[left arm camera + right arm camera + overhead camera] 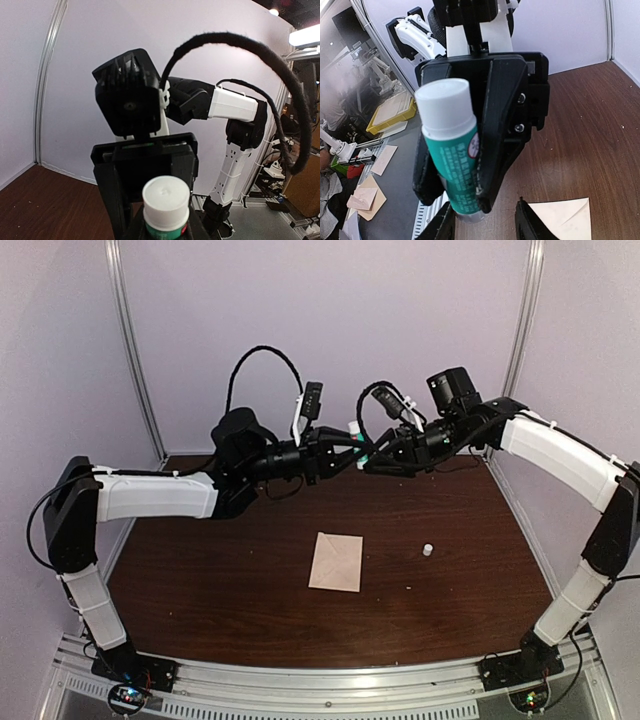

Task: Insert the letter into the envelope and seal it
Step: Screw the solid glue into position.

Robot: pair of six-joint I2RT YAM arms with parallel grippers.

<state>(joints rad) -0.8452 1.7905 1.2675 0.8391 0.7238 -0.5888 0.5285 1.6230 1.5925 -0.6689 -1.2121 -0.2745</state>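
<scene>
The glue stick (451, 150) is gripped by the left hand (350, 452), high above the far middle of the surface (200, 580). The right hand (485, 222) is seen open, its fingers set apart around the stick's lower end. The envelope (336, 561) is laid flat near the surface's middle.
</scene>
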